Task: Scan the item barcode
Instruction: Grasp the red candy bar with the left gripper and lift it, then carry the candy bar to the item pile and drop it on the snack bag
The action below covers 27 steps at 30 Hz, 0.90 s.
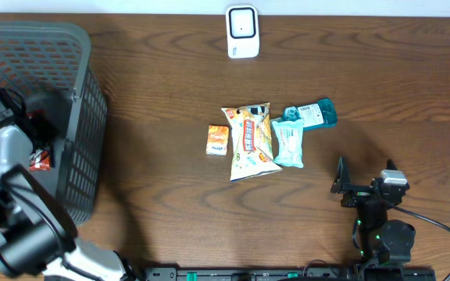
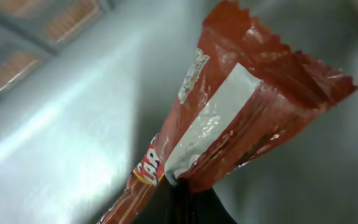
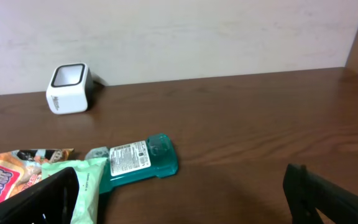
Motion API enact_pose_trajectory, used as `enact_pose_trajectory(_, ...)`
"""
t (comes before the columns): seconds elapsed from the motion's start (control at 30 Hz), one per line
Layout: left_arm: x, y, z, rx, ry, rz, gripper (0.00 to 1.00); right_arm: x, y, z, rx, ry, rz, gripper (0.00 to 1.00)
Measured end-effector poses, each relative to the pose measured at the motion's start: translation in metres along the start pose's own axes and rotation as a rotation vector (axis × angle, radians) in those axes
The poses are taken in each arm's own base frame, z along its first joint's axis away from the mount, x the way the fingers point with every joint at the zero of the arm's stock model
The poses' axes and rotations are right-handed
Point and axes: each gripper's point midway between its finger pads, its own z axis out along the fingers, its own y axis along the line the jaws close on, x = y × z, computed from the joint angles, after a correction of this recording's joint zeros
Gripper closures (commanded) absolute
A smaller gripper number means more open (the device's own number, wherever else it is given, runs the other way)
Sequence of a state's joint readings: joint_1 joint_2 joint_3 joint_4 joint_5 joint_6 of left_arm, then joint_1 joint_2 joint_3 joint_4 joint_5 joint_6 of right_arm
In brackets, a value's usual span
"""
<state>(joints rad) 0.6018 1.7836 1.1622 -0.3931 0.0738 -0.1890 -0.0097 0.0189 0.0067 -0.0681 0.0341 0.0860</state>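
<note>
Basket [image 1: 80, 94], one grey mesh bin, encloses the left gripper [image 1: 44, 150], which reaches down inside it. In the left wrist view this gripper [image 2: 180, 190] is clamped on the middle of one red snack packet [image 2: 229, 118]. The wrapper runs up and away from the fingertips, with its crimped edge at the far end. From overhead, a bit of the red packet [image 1: 41, 161] shows just beside the gripper, against the basket's inner wall.

The right gripper [image 1: 363, 179] hangs over bare table [image 1: 162, 211] with its two fingers spread wide, holding nothing. Four items lie ahead of it and to its left:
- One teal bottle [image 3: 138, 162], nearest its line of sight, lying on its side.
- One pale green wipes pack [image 3: 86, 177], touching the bottle.
- One large orange snack bag [image 1: 252, 140], touching the wipes pack.
- One small orange sachet [image 1: 218, 140], just beyond the bag and farthest from this gripper.

One white scanner [image 3: 69, 88] stands well beyond the items, far ahead of the right gripper, near the table's back edge.
</note>
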Motion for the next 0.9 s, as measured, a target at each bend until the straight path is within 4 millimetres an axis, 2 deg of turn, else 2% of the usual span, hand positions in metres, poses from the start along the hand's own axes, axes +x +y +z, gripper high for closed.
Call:
enact_pose_trajectory(0.07,-0.013,-0.005,-0.027,0.026,-0.067,-0.035,0.93,0.000,0.000,0.000,0.001,0.000,0.000,0.01)
enact_pose_trajectory(0.23,-0.047,-0.017,-0.111,0.105,-0.275,-0.103,0.93,0.000,0.000,0.000,0.001,0.000,0.000,0.01)
enact_pose_trajectory(0.33,-0.052,-0.022,-0.149,0.150,-0.348,-0.123,0.93,0.000,0.000,0.000,0.001,0.000,0.000,0.01)
enact_pose_trajectory(0.4,-0.055,-0.027,-0.166,0.187,-0.384,-0.127,0.93,0.000,0.000,0.000,0.000,0.000,0.000,0.01)
enact_pose_trajectory(0.53,-0.064,-0.048,-0.204,0.324,-0.471,-0.098,0.93,0.000,0.000,0.000,0.000,0.000,0.000,0.01)
enact_pose_trajectory(0.63,-0.072,-0.077,-0.254,0.515,-0.583,-0.035,0.93,0.000,0.000,0.000,0.000,0.000,0.000,0.01)
enact_pose_trajectory(0.7,-0.071,-0.094,-0.287,0.632,-0.636,0.012,0.93,0.000,0.000,0.000,0.000,0.000,0.000,0.01)
enact_pose_trajectory(0.77,-0.060,-0.113,-0.320,0.755,-0.669,0.073,0.93,0.000,0.000,0.000,0.000,0.000,0.000,0.01)
enact_pose_trajectory(0.9,-0.021,-0.157,-0.362,0.974,-0.629,0.221,0.93,0.000,0.000,0.000,0.000,0.000,0.000,0.01)
